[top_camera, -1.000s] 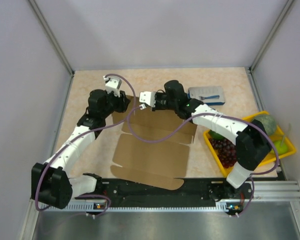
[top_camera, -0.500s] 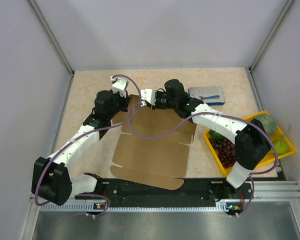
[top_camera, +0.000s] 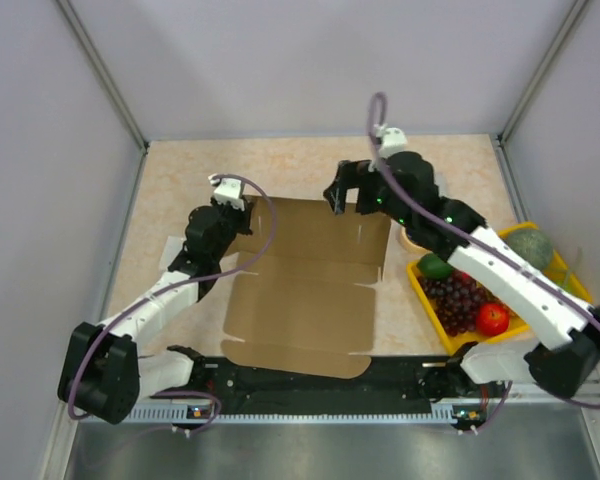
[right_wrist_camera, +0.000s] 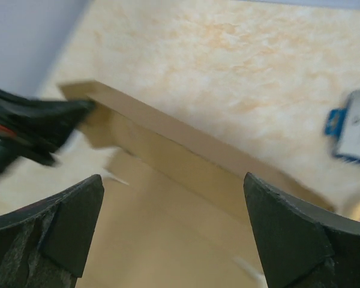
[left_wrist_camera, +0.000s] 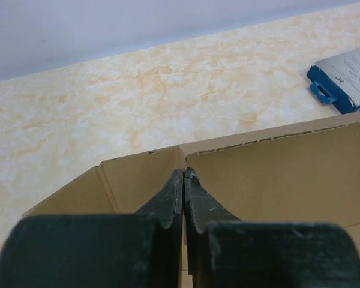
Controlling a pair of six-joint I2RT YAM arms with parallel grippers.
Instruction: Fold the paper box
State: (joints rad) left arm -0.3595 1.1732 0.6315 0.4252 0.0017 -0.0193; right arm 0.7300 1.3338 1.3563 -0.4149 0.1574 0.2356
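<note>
The paper box point(top_camera: 305, 300) is a brown cardboard sheet in the middle of the table, near flaps lying flat. In the left wrist view its far wall point(left_wrist_camera: 276, 174) and a side flap point(left_wrist_camera: 132, 180) stand up and meet at a crease. My left gripper point(top_camera: 246, 215) is at that far left corner, shut point(left_wrist_camera: 184, 175), tips at the crease; I see nothing held between them. My right gripper point(top_camera: 342, 203) hangs open above the far edge. Its fingers stand wide apart point(right_wrist_camera: 173, 177) over the inner panel point(right_wrist_camera: 168, 240), touching nothing.
A yellow tray point(top_camera: 572, 292) of fruit stands at the right beside the box. A blue-and-white package point(left_wrist_camera: 348, 84) lies beyond the far right corner, under the right arm in the top view. A small white packet point(top_camera: 175, 250) lies under the left arm.
The right gripper let go of the far flap, opened wide and moved up and to the right. The left gripper shut and came down to the box's far left corner.
</note>
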